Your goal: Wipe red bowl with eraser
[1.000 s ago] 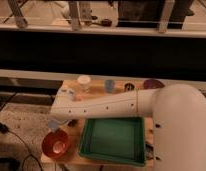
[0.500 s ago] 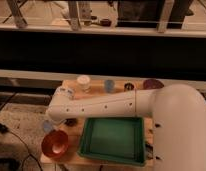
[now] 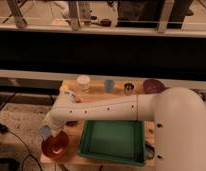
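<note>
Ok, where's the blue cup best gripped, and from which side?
Probably across its side wall, coming from the front: the blue cup stands upright and narrow, with the white jar and small tin flanking it. The gripper hangs over the red bowl's rim, well away from it.

The gripper — clutching the eraser — has slid left across the red bowl.

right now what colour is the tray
Tray is green, camera view; gripper holds eraser by red bowl.
</note>
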Controlling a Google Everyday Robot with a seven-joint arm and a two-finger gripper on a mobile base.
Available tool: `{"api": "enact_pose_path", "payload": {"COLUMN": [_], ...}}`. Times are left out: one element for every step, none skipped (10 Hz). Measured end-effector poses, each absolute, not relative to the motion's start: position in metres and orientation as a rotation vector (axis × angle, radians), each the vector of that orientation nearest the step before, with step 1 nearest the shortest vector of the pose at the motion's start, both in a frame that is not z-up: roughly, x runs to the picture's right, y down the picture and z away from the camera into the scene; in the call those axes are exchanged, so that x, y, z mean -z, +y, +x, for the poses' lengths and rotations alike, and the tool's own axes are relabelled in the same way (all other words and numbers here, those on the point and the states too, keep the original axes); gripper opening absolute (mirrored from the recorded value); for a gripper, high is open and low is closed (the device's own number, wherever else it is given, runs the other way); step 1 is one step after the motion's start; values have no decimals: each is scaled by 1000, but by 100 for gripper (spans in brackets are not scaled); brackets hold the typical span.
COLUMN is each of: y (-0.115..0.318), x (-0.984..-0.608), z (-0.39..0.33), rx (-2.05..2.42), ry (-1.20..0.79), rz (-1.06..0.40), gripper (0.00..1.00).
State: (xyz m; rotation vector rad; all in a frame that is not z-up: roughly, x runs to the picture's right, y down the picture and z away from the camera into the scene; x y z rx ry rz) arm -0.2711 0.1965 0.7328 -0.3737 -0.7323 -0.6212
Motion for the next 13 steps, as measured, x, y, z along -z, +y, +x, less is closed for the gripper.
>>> {"api": "enact_pose_path", "payload": {"y": [199,201,200,195,189,182,182,186,192,203,217,228,243], "x": [-731,-728,-724,-716,-709,-696,-692,-684,-681,-680,-678,-682,-689], "z": [-274,-279,-284,-292,-297,-306,-309,-315,-316,-313,-314,-313,-308], "rx": [622,628,645,674,695,728,736,741,736,743,761,782,802], "ry": [-743,-753,-762,-774,-783,-804,-816,-844,-863,-869,-863,-849,-827], "rz": [-375,-370,-352,-323,-301,-268,-261,-261,-270,-281,-295,-299,-311], "gripper": [5,5,5,5,5,5,5,5,5,5,5,5,5]}}
